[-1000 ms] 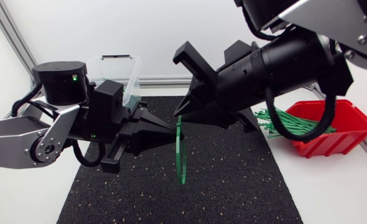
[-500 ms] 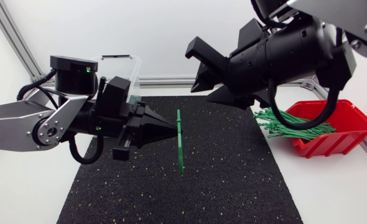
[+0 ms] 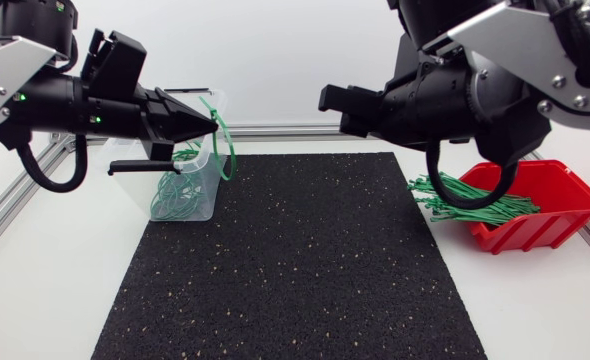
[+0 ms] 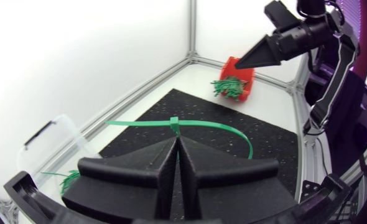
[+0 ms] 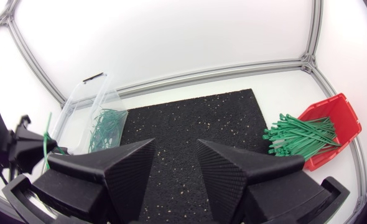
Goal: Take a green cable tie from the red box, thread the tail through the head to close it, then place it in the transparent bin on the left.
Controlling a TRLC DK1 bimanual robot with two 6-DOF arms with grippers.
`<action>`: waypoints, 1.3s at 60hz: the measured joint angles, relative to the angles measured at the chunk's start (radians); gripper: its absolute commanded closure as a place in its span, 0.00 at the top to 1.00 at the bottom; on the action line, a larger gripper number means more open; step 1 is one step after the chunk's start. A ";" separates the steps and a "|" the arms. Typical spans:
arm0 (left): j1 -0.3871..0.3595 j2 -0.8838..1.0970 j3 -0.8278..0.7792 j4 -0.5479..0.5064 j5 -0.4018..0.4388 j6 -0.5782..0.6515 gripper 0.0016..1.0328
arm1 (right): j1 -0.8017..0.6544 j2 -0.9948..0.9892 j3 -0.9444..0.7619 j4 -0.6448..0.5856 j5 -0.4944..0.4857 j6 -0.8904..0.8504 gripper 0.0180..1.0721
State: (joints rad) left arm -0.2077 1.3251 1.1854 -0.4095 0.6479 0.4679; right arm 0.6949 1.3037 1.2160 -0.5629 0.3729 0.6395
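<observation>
Cable tie [image 3: 228,150], looped, stands upright, pinched in your left claw [image 3: 212,125], now swung from mat [image 3: 295,260] over bin [image 3: 207,200]; right claw [image 5: 176,152] spread.

Over the mat [image 3: 295,260] the middle and near side are open. At the mat's far left, the left gripper [image 3: 211,124] and its tie [image 3: 227,150] crowd the bin [image 3: 200,195]. The right gripper [image 5: 176,146] overhangs the far right.

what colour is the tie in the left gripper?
Green; the cable tie shows best in the left wrist view.
</observation>
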 measured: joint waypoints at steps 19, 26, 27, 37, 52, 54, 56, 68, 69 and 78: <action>0.109 0.167 0.311 -0.101 -0.412 0.005 0.19 | -0.037 -0.027 -0.062 0.068 0.069 -0.111 0.50; 0.116 0.234 0.362 -0.093 -0.523 0.005 0.32 | -0.037 -0.051 -0.077 0.091 0.089 -0.140 0.50; 0.116 0.245 0.370 -0.093 -0.538 0.005 0.33 | -0.037 -0.056 -0.079 0.093 0.090 -0.143 0.50; 0.116 0.341 0.463 -0.099 -0.630 0.005 0.69 | -0.041 -0.097 -0.103 0.096 0.097 -0.159 0.50; 0.116 0.329 0.476 -0.132 -0.639 0.000 0.96 | -0.043 -0.179 -0.142 0.096 0.100 -0.190 0.50; 0.116 0.314 0.476 -0.133 -0.639 0.000 0.96 | -0.043 -0.193 -0.143 0.096 0.100 -0.197 0.50; 0.116 0.298 0.476 -0.135 -0.642 -0.001 0.96 | -0.043 -0.209 -0.145 0.096 0.100 -0.201 0.50; 0.116 0.254 0.505 -0.252 -0.658 -0.008 0.96 | -0.079 -0.277 -0.175 0.103 0.100 -0.270 0.50; 0.115 0.254 0.506 -0.253 -0.666 -0.012 0.96 | -0.083 -0.279 -0.179 0.109 0.100 -0.278 0.50; 0.116 0.254 0.508 -0.273 -0.770 -0.022 0.96 | -0.134 -0.316 -0.226 0.169 0.099 -0.365 0.50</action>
State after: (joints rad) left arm -0.0914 1.5787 1.6936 -0.6823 -0.1219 0.4458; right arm 0.5610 0.9878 0.9897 -0.3943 0.4717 0.2749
